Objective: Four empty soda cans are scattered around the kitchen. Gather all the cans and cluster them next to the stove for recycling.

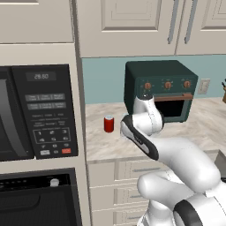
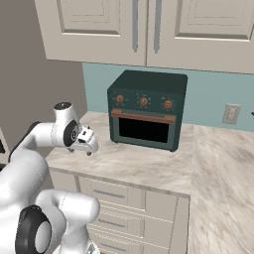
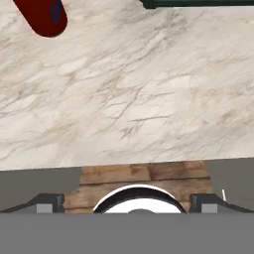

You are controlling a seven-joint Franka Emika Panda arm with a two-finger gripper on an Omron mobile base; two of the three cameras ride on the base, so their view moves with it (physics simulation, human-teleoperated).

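One red soda can [image 1: 109,124] with a silver top stands upright on the marble counter [image 1: 101,148], left of a dark green toaster oven. In the hand view this can [image 3: 44,17] lies at the top left, partly cut off by the frame edge. My gripper [image 2: 88,149] hangs over the counter's front part, pointing down, to the right of the can and apart from it. Its fingertips [image 3: 48,201] stand wide apart at the bottom of the hand view, open with nothing between them. The stove and the other cans are out of view.
The toaster oven [image 2: 146,109] with orange knobs stands at the back of the counter against the teal wall. A black microwave [image 1: 39,110] and wall oven [image 1: 39,198] fill a tall cabinet to the left. Upper cabinets [image 2: 134,25] hang overhead. Drawers [image 2: 114,196] sit below the counter edge.
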